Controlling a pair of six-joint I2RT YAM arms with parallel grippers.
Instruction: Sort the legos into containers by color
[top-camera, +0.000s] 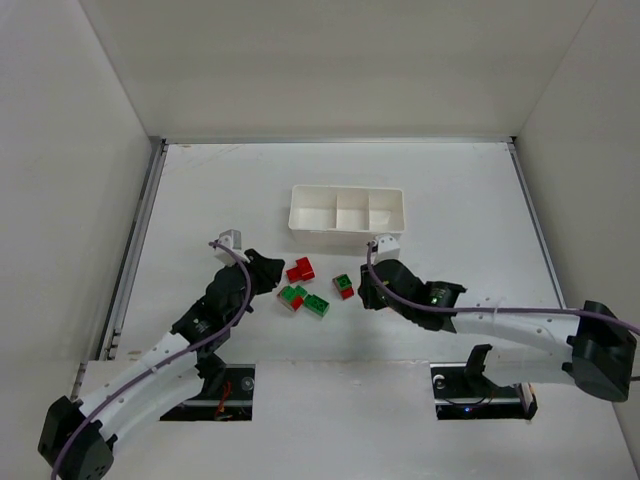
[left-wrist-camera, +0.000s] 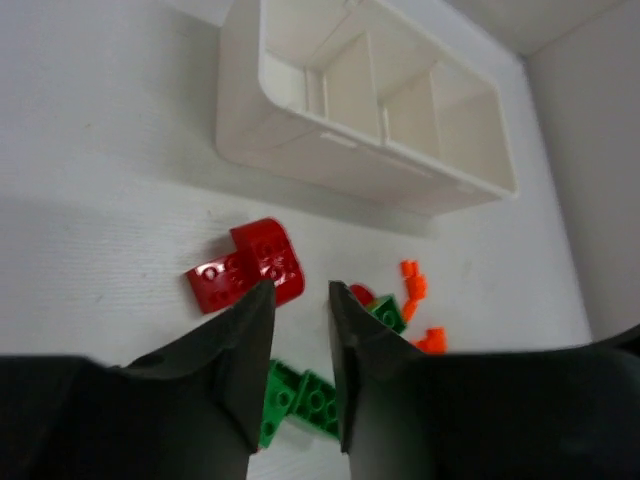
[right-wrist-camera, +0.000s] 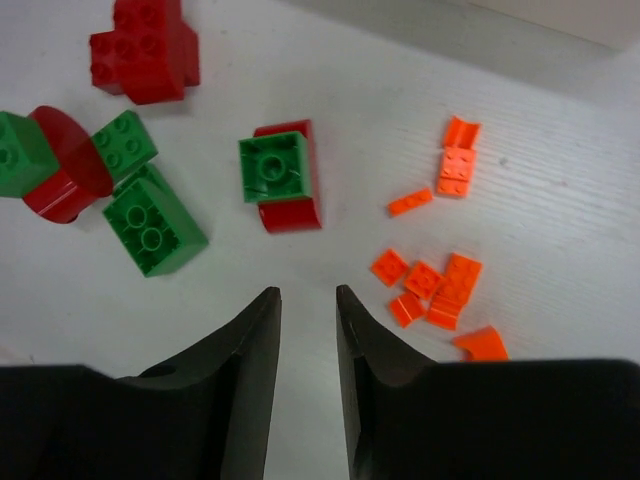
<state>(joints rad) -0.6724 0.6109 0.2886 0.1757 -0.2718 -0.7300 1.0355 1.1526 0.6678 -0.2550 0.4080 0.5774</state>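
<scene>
The white three-compartment tray (top-camera: 345, 228) lies at mid-table, and its compartments look empty; the left wrist view shows its wall (left-wrist-camera: 300, 150). Red bricks (top-camera: 300, 269) and green bricks (top-camera: 317, 305) lie in a loose cluster in front of it. A green-on-red piece (top-camera: 343, 286) lies to their right. My left gripper (top-camera: 272, 275) is open and empty, with its tips just in front of a red brick (left-wrist-camera: 245, 268). My right gripper (top-camera: 362, 292) is open and empty, hovering near the green-on-red piece (right-wrist-camera: 280, 172). Several tiny orange pieces (right-wrist-camera: 435, 285) lie to its right.
White walls close in the table on the left, back and right. More orange bits (right-wrist-camera: 455, 165) lie farther out. A green brick (right-wrist-camera: 152, 222) and a red round piece (right-wrist-camera: 60, 175) lie to the left of my right gripper.
</scene>
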